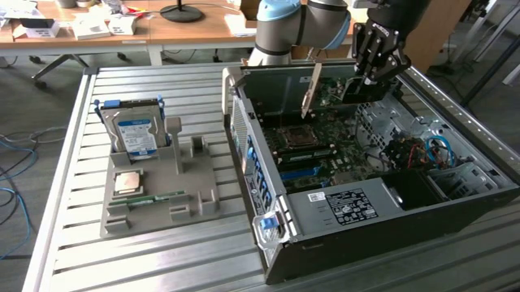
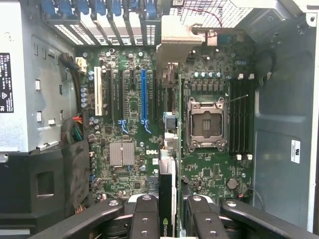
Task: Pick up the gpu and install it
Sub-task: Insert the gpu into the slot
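My gripper (image 1: 372, 78) hangs over the far end of the open computer case (image 1: 455, 201) and is shut on the gpu (image 1: 354, 92). The card stands on edge above the motherboard (image 1: 325, 158), and its silver bracket (image 1: 309, 91) points toward the case's rear wall. In the wrist view the gpu (image 2: 168, 169) appears edge-on, running away from between the two black fingers (image 2: 146, 219). It lies between the blue expansion slot (image 2: 144, 94) and the empty processor socket (image 2: 206, 124), and it hovers above the board.
On the slatted table at the exterior view's left, a grey holder (image 1: 189, 201) carries a hard drive (image 1: 136, 134), a processor chip (image 1: 128, 181) and a memory stick (image 1: 156, 198). A black drive cage (image 2: 45, 184) and cables (image 1: 422, 152) crowd the case's near end.
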